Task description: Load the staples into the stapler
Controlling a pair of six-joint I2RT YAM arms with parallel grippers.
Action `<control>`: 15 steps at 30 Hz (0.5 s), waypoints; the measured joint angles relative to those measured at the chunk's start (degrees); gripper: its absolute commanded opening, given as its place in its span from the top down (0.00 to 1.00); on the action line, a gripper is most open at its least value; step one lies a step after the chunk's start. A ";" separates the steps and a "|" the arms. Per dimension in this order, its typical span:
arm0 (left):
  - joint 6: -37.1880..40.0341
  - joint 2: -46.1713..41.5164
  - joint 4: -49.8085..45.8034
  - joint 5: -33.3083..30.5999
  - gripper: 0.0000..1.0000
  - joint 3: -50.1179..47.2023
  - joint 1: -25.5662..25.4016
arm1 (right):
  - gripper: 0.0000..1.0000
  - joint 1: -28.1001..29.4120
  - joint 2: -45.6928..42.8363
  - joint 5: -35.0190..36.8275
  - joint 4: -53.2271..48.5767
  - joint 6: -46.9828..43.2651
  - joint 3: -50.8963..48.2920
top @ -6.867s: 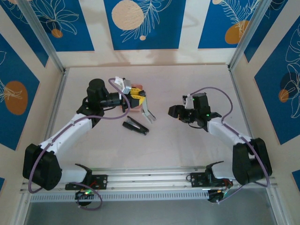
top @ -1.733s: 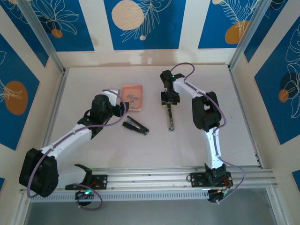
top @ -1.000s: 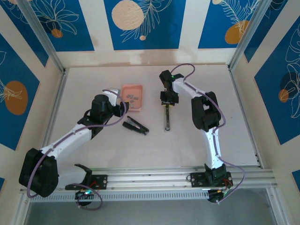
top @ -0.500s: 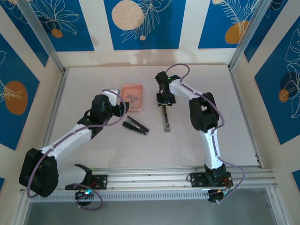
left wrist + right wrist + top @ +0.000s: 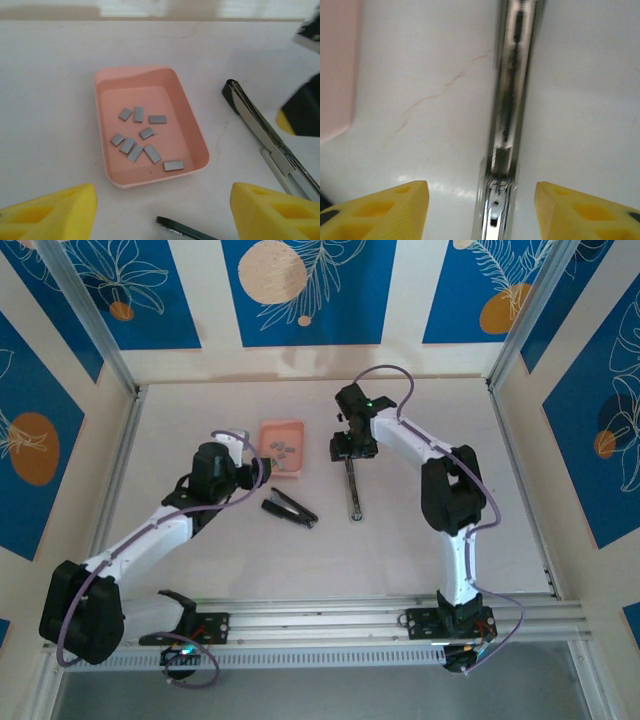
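Over the pink tray (image 5: 192,131) hangs the left claw (image 5: 163,200), its jaws spread wide and empty; the staples (image 5: 146,133) all lie loose inside the tray, none lifted out. Just to the tray's right on the surface (image 5: 330,560), the stapler (image 5: 510,100) lies stretched open with its metal channel bare; the right claw (image 5: 481,185) is parted either side of it without touching. I judge that the loading itself has not begun; a strip has yet to be picked and seated.

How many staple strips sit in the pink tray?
9 staple strips, all inside the pink tray: three at the far end, one mid-floor, four clustered below, one near the front-right corner.
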 measured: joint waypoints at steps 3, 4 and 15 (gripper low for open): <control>-3.30 -1.31 -1.79 0.15 0.29 -0.48 1.88 | 0.28 3.45 -4.79 -2.03 2.73 -5.70 -4.57; -4.48 -1.84 -2.36 0.26 0.29 -0.90 2.58 | 0.27 5.05 -6.10 -2.97 3.54 -7.78 -5.97; -17.38 -5.66 -6.25 2.95 0.29 -6.64 9.16 | 0.12 16.37 -4.83 -8.31 5.38 -24.17 -8.90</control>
